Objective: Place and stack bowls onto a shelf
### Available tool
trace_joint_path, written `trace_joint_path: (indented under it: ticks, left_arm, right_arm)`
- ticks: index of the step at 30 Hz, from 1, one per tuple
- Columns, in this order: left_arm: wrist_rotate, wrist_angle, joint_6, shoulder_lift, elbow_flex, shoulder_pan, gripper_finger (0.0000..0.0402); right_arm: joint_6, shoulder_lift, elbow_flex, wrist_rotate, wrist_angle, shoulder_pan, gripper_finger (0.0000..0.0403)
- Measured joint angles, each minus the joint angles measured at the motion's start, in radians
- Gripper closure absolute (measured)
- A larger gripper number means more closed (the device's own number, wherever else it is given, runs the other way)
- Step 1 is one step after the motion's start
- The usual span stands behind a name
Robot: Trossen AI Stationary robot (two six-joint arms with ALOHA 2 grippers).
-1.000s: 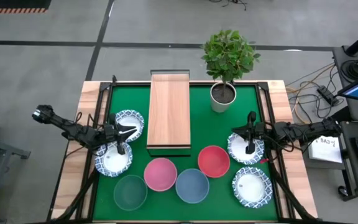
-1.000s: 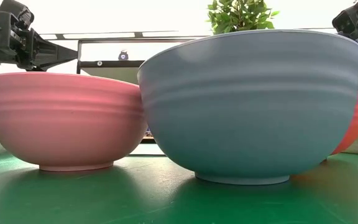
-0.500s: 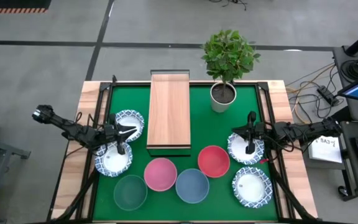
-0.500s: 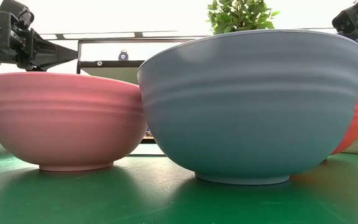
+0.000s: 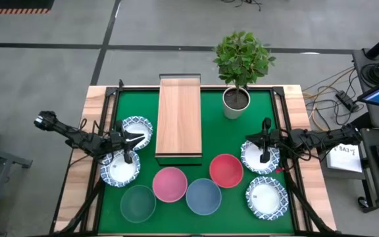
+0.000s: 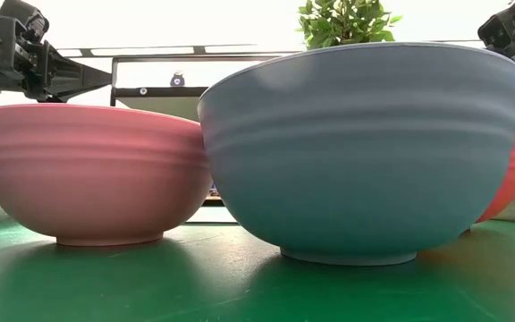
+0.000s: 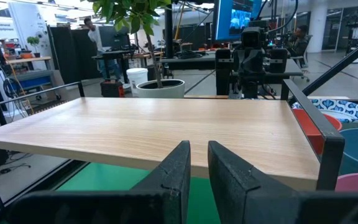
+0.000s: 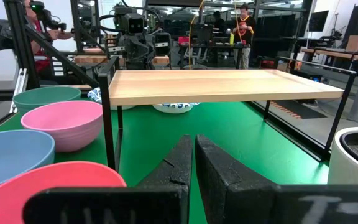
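The light-wood shelf [image 5: 179, 118] stands on the green mat with nothing on its top. Four white bowls with blue rims sit on the mat: two at the left [image 5: 137, 131] [image 5: 120, 169] and two at the right [image 5: 260, 157] [image 5: 266, 197]. The red bowl [image 5: 226, 170], pink bowl [image 5: 170, 184], blue bowl [image 5: 203, 195] and grey-green bowl [image 5: 138, 203] stand along the near side. My left gripper [image 7: 199, 167] hovers above the left white bowls, level, pointing at the shelf, fingers shut. My right gripper [image 8: 194, 163] hovers above the right white bowl, also shut and facing the shelf.
A white pot with a leafy plant [image 5: 236, 99] stands right of the shelf's far end. The mat's frame rail [image 5: 114, 105] borders the left side. In the low view the pink bowl [image 6: 92, 170] and blue bowl [image 6: 365, 152] fill the foreground. People are in the room beyond.
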Motion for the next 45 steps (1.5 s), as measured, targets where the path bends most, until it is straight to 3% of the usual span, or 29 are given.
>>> trace_joint_path:
  ticks: [11,16,22,27,32,35,41,45]
  left_arm:
    - [0.0,0.006,0.0,0.0,0.0,0.0,0.0363]
    - [0.001,0.097,-0.07,0.0,0.001,0.0,0.0363]
    - [0.001,0.16,-0.131,0.0,0.001,0.0,0.0363]
    - [0.001,0.195,-0.153,0.0,0.001,0.0,0.0363]
    - [0.032,0.214,-0.228,0.0,0.001,0.0,0.0363]
    - [0.033,0.28,-0.319,0.0,0.003,0.0,0.0363]
    - [0.032,0.211,-0.336,0.019,0.101,0.0,0.0363]
    - [0.14,0.133,-0.322,0.088,0.13,0.0,0.0363]
  right_arm:
    - [0.12,0.0,-0.001,0.0,0.046,0.0,0.0394]
    - [0.235,0.0,-0.001,0.0,0.115,0.0,0.0394]
    - [0.207,0.0,-0.001,0.012,0.227,-0.002,0.0394]
    - [0.127,0.002,-0.001,0.076,0.355,-0.002,0.0394]
    - [0.103,0.003,-0.001,0.275,0.416,-0.002,0.0394]
    - [0.105,0.008,-0.001,0.341,0.453,-0.002,0.0394]
    - [0.054,0.048,-0.001,0.274,0.491,-0.002,0.0394]
    - [-0.026,0.132,-0.001,0.167,0.502,-0.002,0.0394]
